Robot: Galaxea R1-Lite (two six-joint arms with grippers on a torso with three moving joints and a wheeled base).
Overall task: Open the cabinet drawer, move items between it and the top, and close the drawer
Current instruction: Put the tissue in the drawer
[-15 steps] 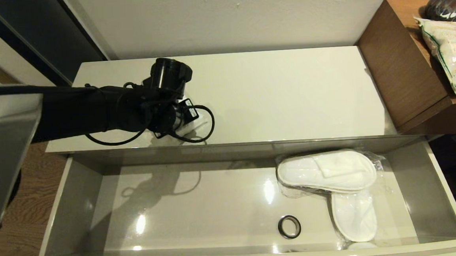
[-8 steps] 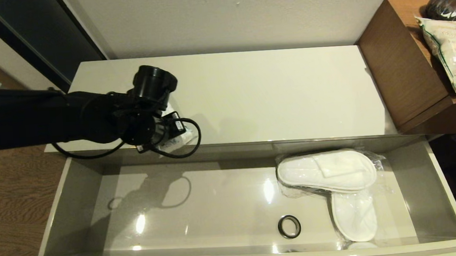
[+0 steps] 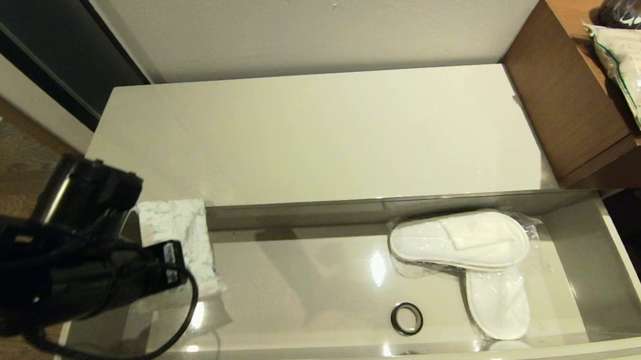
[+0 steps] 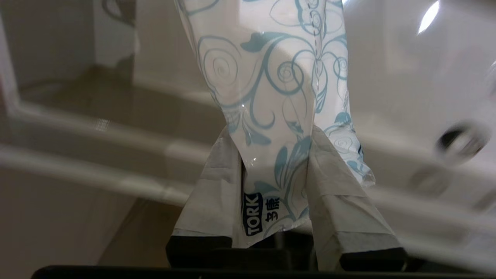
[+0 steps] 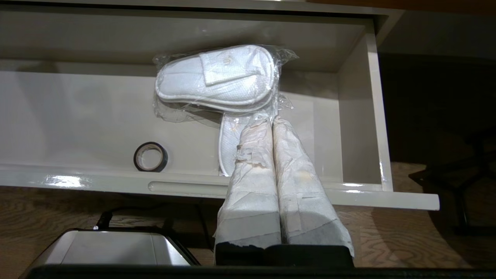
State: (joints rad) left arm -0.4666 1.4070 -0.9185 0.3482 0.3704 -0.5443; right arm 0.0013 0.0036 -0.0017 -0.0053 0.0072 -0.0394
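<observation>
The cabinet drawer [image 3: 626, 272] stands pulled fully open below the glossy cream top [image 3: 318, 135]. At about eight o'clock in the head view, the left hand [image 3: 184, 266] hangs over the drawer's left end, its taped fingers [image 4: 345, 209] pinched on one end of the tissue pack [image 3: 182, 236], which reaches from the hand toward the drawer's back edge. Only the left wrist view shows the grip itself: both fingers clamp the pack's crimped end, and the pale blue scroll print and a brand label are plain to read. The head view hides that contact behind the black arm.

Toward four o'clock in the drawer lie the bagged white slippers [image 3: 460, 241], one pair crossing over the other, and near them at about five o'clock sits the black tape roll [image 3: 407, 319], apart from the slippers.

The right hand [image 5: 273, 124] appears only in its own wrist view, parked in front of the drawer's right end, its two wrapped fingers pressed together and holding nothing. That view also shows a slim notch [image 5: 186, 188] in the drawer front.
</observation>
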